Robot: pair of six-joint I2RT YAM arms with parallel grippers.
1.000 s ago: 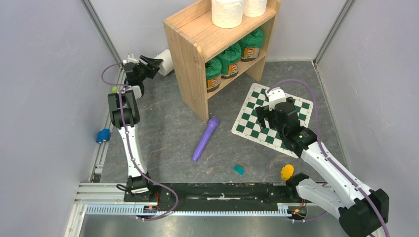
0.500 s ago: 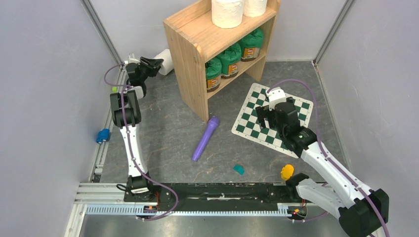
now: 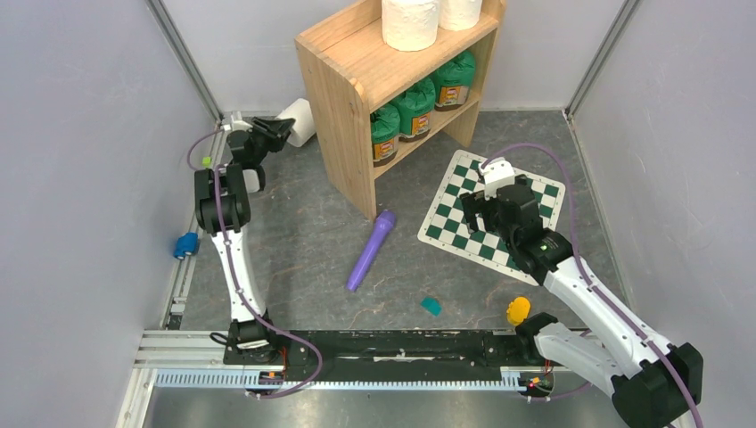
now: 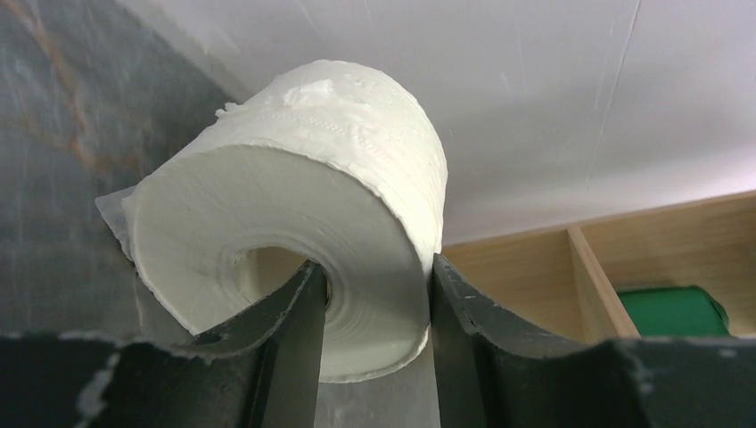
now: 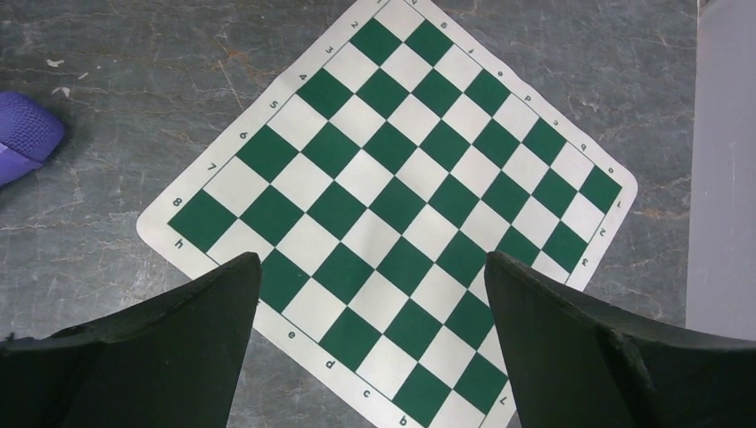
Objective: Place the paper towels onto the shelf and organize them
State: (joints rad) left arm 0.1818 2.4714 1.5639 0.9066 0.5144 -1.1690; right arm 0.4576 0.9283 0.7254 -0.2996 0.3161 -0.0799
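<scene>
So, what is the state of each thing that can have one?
left gripper, fingers shut on the loose roll
right gripper, fingers open, empty
loose roll, on its side, off the shelf
two other rolls, upright on the shelf top
green canisters, upright, lower tier

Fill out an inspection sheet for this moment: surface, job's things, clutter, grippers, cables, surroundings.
Surface: grey marbled tabletop, no spills seen.
Job's things: two paper towel rolls upright atop the wooden shelf; third roll on its side near the back wall, left of the shelf.
Clutter: green canisters on the lower tier; checkered board, purple toy microphone, teal piece, yellow object on the tabletop.
Grippers: left gripper jaws pinch the third roll's wall, one finger in the core; right gripper open above the checkered board, empty.
Cables: purple cables run along both arms.
Surroundings: pale enclosure walls, metal rail at the near edge.
</scene>
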